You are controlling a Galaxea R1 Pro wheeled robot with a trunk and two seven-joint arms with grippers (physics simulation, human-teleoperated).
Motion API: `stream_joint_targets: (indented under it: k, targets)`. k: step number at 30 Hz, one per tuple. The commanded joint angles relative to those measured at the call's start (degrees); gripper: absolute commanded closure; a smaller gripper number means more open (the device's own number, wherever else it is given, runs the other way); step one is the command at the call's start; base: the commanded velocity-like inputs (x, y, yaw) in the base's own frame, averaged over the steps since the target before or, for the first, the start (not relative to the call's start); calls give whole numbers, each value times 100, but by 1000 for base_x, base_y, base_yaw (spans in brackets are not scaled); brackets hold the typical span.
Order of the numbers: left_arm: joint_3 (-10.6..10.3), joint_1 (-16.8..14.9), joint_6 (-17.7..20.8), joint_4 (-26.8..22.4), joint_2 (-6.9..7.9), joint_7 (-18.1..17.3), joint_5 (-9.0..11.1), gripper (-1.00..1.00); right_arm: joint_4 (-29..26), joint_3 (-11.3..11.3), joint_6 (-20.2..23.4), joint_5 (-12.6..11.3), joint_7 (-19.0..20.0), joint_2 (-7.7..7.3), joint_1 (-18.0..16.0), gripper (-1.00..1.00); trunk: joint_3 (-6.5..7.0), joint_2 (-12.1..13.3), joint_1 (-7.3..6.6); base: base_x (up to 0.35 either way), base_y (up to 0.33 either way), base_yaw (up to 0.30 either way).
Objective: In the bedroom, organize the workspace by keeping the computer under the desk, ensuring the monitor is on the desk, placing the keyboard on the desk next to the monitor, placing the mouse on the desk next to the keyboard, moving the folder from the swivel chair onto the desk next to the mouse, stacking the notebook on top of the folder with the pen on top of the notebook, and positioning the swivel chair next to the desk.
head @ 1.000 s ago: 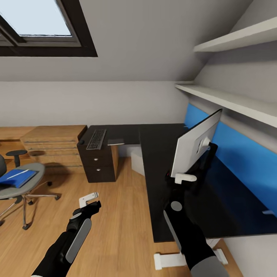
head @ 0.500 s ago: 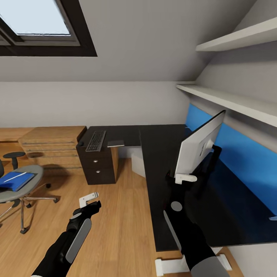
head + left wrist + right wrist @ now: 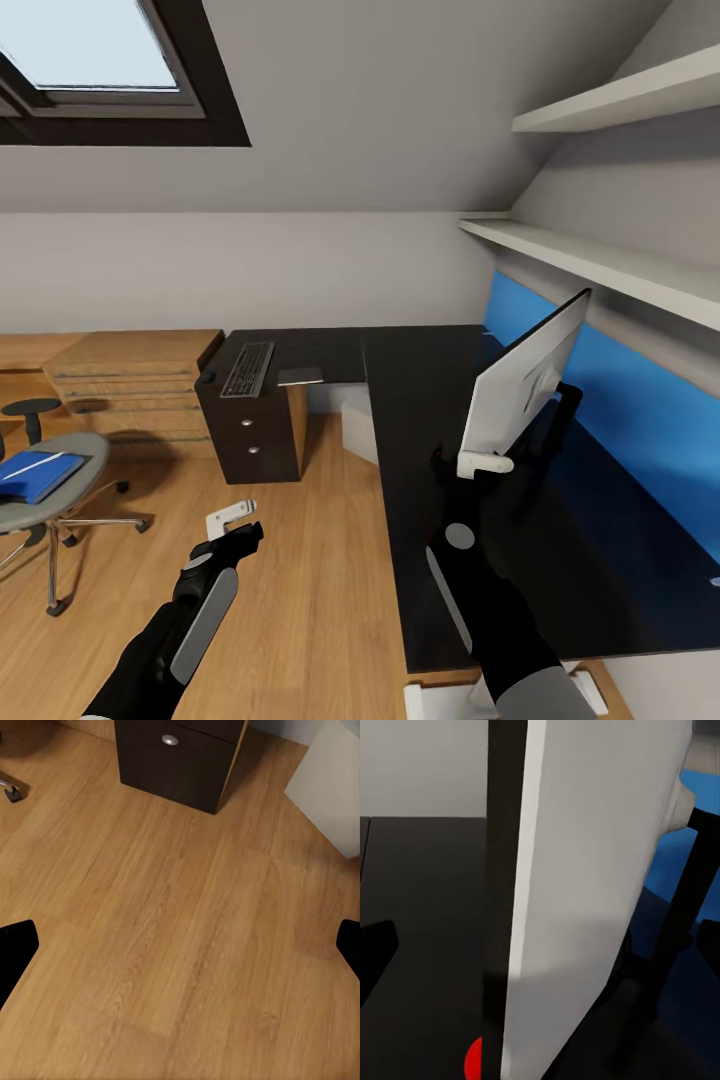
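The monitor [image 3: 525, 385] stands on the black desk [image 3: 420, 400] near the blue back panel, white back toward me. My right gripper [image 3: 485, 462] is open at its lower corner; in the right wrist view the monitor's edge [image 3: 585, 870] with a red object partly behind it sits between the wide-apart fingers. The keyboard [image 3: 248, 368] lies on the desk's far left wing, a small dark mouse [image 3: 208, 377] beside it and a flat grey notebook [image 3: 300, 375] to its right. The blue folder [image 3: 35, 473] with the white pen [image 3: 40, 462] rests on the swivel chair [image 3: 60, 500]. The pale computer [image 3: 358, 420] stands under the desk. My left gripper [image 3: 232, 517] hangs open over the floor.
A dark drawer unit [image 3: 250, 440] supports the desk's left wing. Low light-wood cabinets [image 3: 130, 385] line the back wall. White shelves [image 3: 600, 265] run above the desk at the right. Open wooden floor [image 3: 180, 945] lies between chair and desk.
The whole view has drifted, so the chair sits farther left in the picture. The monitor's top edge now stands slightly farther right of my right gripper. The left arm has not moved.
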Motion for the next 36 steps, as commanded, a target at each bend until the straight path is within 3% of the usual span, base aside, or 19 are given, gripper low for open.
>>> stream_joint_targets:
  k: [1,12,36]
  targets:
    - [-20,-5,11,-7,7,53,47,-100,1,3,28,40,-29,1,-5,-100,-9,-8,2,4,0,0]
    - [-21,-5,11,-11,7,59,47,-100,6,-66,37,33,-29,1,-7,-100,-9,-8,2,149,0,0]
    - [-21,-5,11,23,7,50,45,-100,71,-358,67,23,-28,1,-13,-100,-9,-8,2,41,0,0]
